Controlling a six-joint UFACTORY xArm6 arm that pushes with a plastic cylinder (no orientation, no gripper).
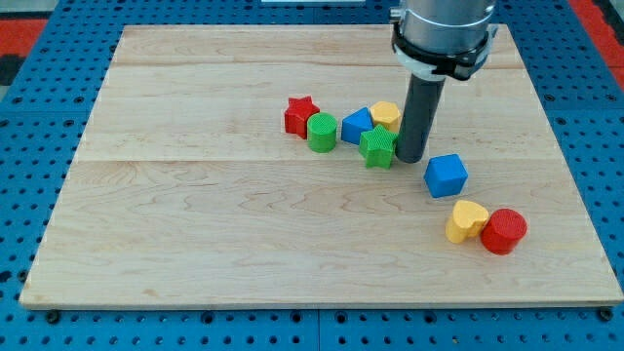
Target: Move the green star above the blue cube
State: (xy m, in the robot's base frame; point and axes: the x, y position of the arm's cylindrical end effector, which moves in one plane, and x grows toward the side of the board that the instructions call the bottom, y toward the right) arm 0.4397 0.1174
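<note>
1. No jaws on this rig, so nothing was gripped; my tip (409, 159) sat touching the small green plastic star (377, 147) at its 3 o'clock.
2. That star lay mid-desk on the pale wooden desk (195, 244), with the blue plastic cube (446, 175) near, at its 4 o'clock.
3. It looked light, stiff and prone to spinning, so I'd push square on a flat between points.

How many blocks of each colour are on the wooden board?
Red: 2, a red star and a red cylinder
Green: 2, a green cylinder and a green star, just to the view's left of my tip
Blue: 2, a blue cube and a blue block
Yellow: 2, a yellow heart and a yellow block
Total: 8
</note>
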